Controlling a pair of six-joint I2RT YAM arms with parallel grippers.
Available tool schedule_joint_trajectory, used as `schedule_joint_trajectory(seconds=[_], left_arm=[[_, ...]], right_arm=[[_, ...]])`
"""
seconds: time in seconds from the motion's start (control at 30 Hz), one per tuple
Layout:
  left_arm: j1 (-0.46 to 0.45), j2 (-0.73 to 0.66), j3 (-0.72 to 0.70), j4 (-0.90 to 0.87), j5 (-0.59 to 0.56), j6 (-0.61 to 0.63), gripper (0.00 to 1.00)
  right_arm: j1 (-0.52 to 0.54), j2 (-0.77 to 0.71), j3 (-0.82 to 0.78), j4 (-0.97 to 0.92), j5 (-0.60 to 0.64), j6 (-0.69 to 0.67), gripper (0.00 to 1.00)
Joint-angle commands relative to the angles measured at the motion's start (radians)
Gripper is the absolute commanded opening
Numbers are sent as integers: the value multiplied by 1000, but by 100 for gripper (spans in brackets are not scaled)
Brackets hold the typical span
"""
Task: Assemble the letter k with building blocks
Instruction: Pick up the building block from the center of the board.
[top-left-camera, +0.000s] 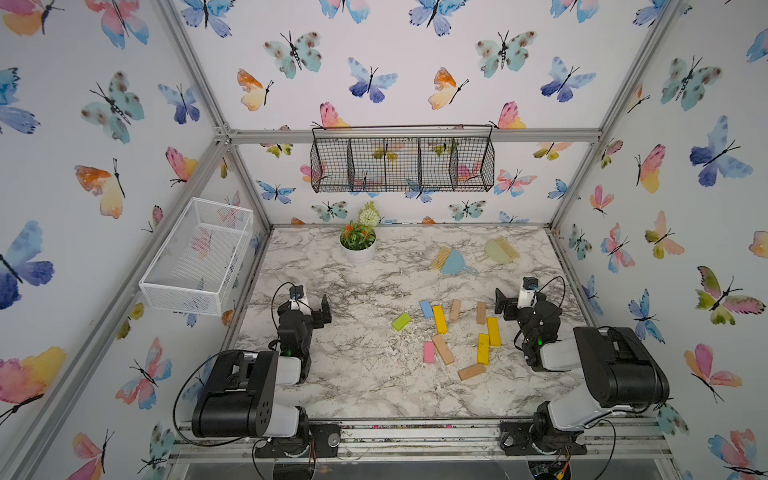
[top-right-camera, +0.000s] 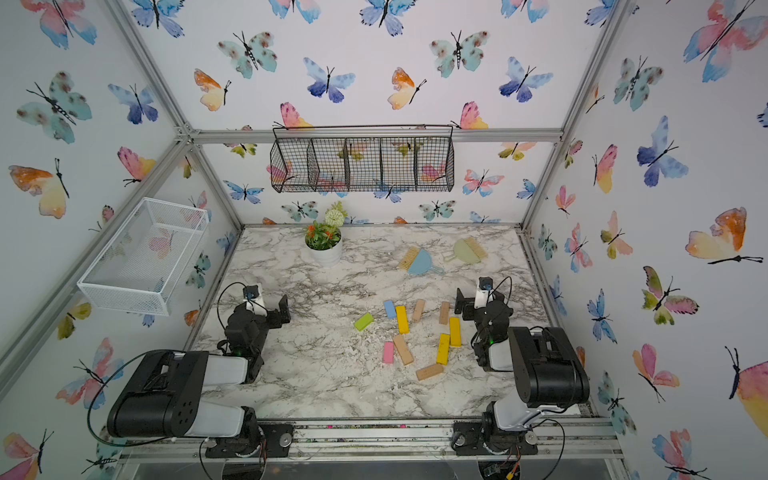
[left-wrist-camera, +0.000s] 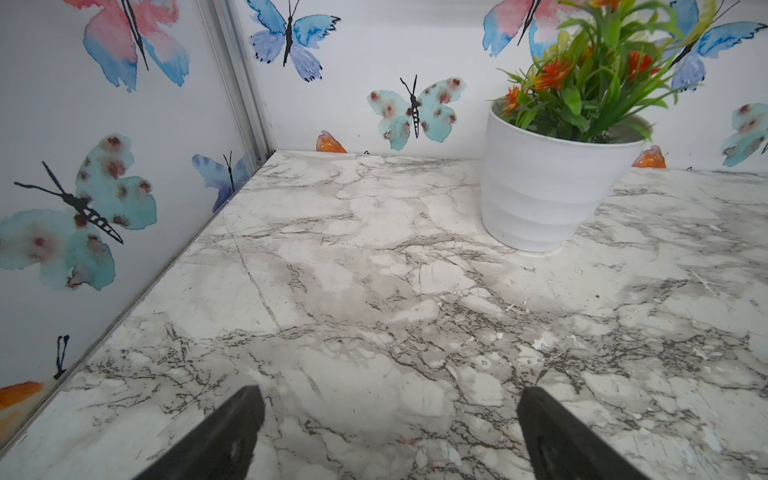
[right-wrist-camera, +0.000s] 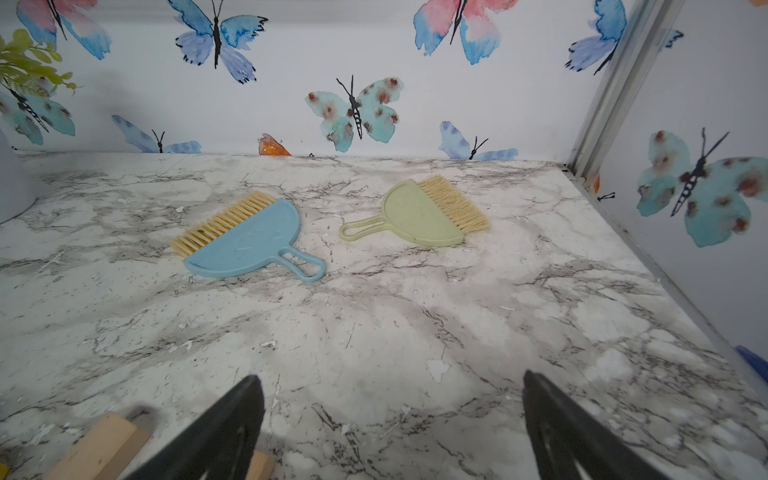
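nothing of the letter k is built yet, as i judge it: the building blocks (top-left-camera: 443, 349) lie loose and scattered on the marble table (top-left-camera: 365, 386), and none are joined into a stem or a diagonal. all the placing is left to do. the blocks are between the two grippers, well apart from the left gripper (left-wrist-camera: 388, 397) and near the right gripper (right-wrist-camera: 390, 380). a tan block (top-left-camera: 481, 312) and a yellow block (top-left-camera: 493, 331) lie just beside the right gripper, on its inner side. both arms are folded low near their bases, the wrists close over the table, pointing to the far wall. both grippers have the jaws wide apart and hold nothing.
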Motion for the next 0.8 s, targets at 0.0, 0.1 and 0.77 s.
schedule_joint_trajectory(seconds=[0.0,0.1,0.77], left_arm=[[7,-16,14,0,12,2,98],[8,-16,14,0,15,2,98],[13,-177,364,-564,58,-138,98]], right_arm=[[0,4,1,5,8,-4,98],[0,4,2,4,9,-4,98],[0,-103,115,-296,141,57,99]])
